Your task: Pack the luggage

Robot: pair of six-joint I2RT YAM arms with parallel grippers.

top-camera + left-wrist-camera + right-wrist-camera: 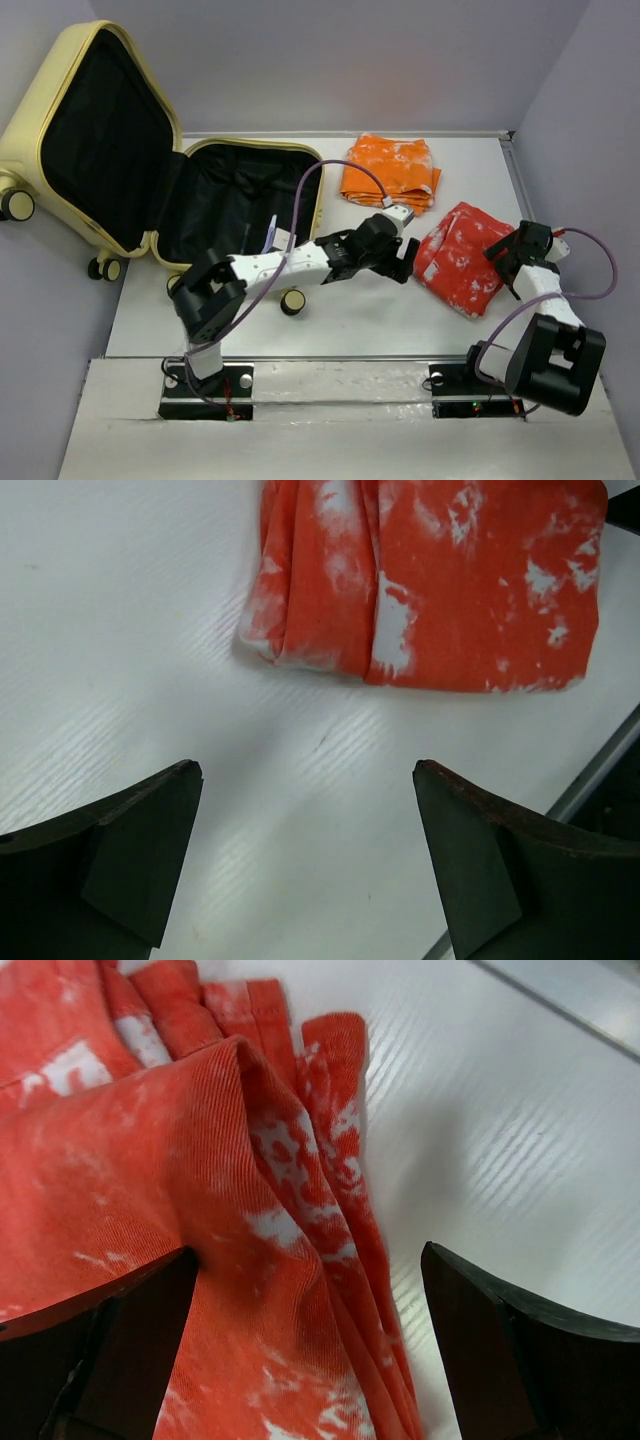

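The luggage [60, 120] lies open at the left, pale yellow with black lining, its lid leaning up and its lower shell [235, 195] flat on the table. A folded red-and-white cloth [460, 258] lies right of centre. My left gripper [403, 258] stands open just left of it, over bare table. From the left wrist view the cloth [440, 580] lies ahead of that gripper [305, 770]. At the cloth's right edge my right gripper [507, 265] is also open. Its jaws [310, 1255] straddle the folded edge [290, 1220] without closing on it.
A second folded cloth [390, 172], orange and white, lies at the back of the white table [340, 320]. A thin white-and-purple thing [270, 235] rests in the lower shell. One caster wheel [292, 302] sits by the left arm. Grey walls close in on three sides.
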